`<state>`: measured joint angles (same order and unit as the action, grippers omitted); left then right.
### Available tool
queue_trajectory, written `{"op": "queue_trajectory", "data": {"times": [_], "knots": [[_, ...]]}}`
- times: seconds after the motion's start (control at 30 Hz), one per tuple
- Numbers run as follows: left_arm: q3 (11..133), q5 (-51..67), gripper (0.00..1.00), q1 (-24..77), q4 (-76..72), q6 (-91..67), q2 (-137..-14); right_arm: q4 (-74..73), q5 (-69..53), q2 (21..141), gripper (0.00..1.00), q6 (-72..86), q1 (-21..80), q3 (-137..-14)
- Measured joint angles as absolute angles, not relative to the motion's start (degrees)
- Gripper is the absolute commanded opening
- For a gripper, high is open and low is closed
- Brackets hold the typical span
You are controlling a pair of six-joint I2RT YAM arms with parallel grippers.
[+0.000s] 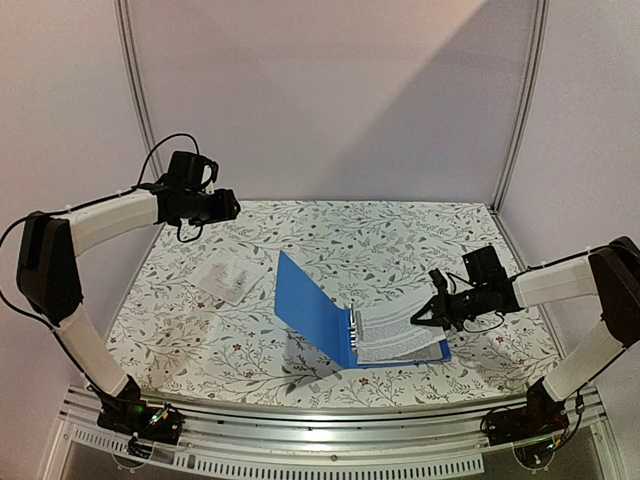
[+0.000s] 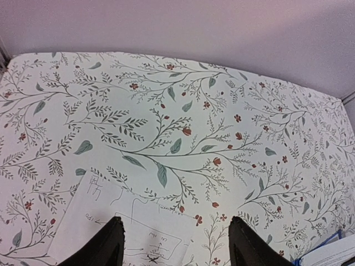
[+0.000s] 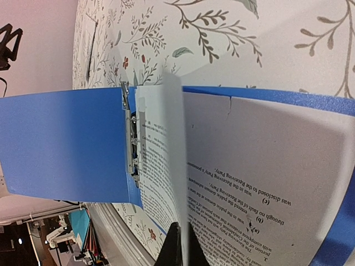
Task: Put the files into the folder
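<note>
The blue folder (image 1: 310,310) lies open mid-table, its left cover (image 3: 61,144) tilted up and the metal rings (image 3: 131,138) along the spine. White printed files (image 1: 400,328) rest on its right half. My right gripper (image 1: 425,312) is at their right edge, shut (image 3: 182,235) on one sheet (image 3: 177,166) that stands lifted edge-on above the stack (image 3: 260,166). My left gripper (image 1: 232,207) hangs open (image 2: 176,224) above the back left of the table, holding nothing. A loose white sheet (image 1: 228,275) with handwritten marks (image 2: 100,210) lies flat under it.
A floral cloth (image 1: 400,240) covers the table. White walls close in the back and sides, with metal posts (image 1: 520,100) at the corners. A metal rail (image 1: 330,425) runs along the near edge. The folder's corner (image 2: 327,244) shows at the lower right of the left wrist view.
</note>
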<state>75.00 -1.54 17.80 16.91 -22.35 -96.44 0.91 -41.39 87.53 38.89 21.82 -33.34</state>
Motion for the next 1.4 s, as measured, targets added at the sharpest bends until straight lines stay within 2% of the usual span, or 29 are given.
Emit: {"op": "queue_trajectory", "data": {"times": [0.57,0.87,1.2,1.4], "knots": [[75.0,-0.64,0.64,17.72,16.82,-22.57,-96.44,3.49,-42.63,89.12,0.01,41.54,23.97,-33.36],[75.0,-0.64,0.64,17.69,16.8,-22.61,-96.44,2.33,-42.04,89.1,0.17,41.39,24.01,-33.47],[75.0,0.69,0.64,17.54,16.73,-22.87,-96.44,-7.57,-36.93,88.77,0.36,36.84,24.01,-37.39],[75.0,0.8,0.64,17.5,16.73,-23.16,-96.44,-14.28,-32.01,88.29,0.43,34.15,24.4,-39.9]]}}
